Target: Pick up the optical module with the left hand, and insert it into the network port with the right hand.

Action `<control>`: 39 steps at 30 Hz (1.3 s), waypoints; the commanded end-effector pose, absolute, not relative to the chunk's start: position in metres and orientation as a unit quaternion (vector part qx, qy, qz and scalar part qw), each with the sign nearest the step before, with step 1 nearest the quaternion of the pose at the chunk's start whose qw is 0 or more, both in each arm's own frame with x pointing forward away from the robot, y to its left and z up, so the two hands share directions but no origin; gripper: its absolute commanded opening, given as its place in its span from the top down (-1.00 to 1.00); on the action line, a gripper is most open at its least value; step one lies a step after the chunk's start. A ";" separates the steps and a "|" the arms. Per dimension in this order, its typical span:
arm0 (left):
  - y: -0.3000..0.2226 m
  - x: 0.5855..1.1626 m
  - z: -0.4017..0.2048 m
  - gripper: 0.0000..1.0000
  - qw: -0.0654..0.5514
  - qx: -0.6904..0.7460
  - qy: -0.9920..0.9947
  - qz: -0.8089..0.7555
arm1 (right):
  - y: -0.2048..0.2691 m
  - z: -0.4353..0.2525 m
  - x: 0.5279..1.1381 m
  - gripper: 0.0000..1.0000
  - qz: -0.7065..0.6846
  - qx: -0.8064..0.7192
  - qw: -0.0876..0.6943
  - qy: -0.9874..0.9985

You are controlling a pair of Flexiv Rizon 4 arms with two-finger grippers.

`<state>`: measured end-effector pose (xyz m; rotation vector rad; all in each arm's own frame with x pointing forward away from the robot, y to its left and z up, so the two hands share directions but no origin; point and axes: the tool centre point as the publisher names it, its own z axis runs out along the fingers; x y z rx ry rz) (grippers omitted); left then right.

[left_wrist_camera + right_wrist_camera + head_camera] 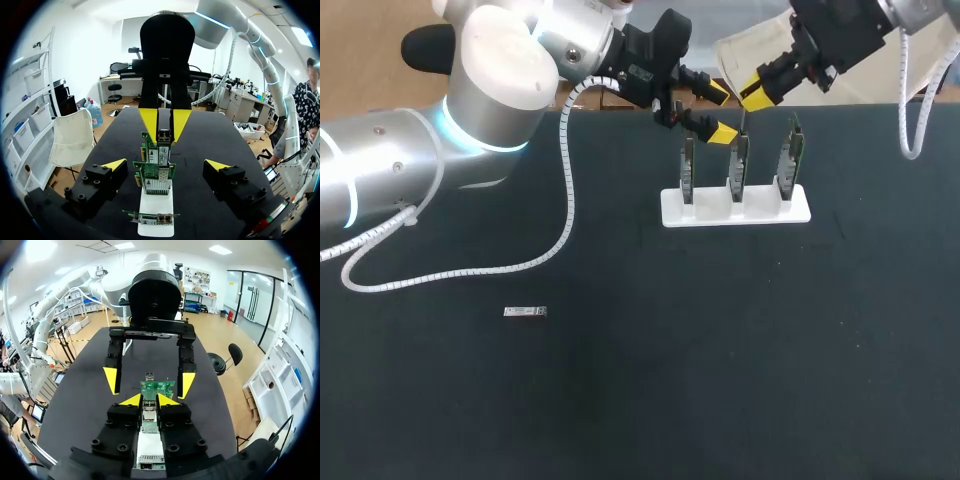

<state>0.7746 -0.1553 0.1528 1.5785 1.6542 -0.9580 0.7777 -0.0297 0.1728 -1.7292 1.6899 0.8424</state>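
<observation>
While a module (163,136) is pinched in the right hand (755,96) at the middle card (738,165), the left hand (720,113) is seen spread alongside, upper centre.

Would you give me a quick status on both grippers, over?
Left gripper open. Right gripper shut on optical module at the network cards. Second module lying on table. Nothing blocking.

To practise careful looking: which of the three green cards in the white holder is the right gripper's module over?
The middle card: the right gripper holds the optical module right above it; the outer cards stand aside.
</observation>
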 end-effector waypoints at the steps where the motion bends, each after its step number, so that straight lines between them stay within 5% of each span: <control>1: -0.155 0.774 0.152 -1.00 0.326 0.602 0.631 -0.365 | -0.028 0.172 0.779 1.00 0.314 -0.647 0.287 0.632; 39: -0.155 0.774 0.152 -1.00 0.326 0.602 0.631 -0.365 | -0.027 0.170 0.778 1.00 0.307 -0.655 0.285 0.629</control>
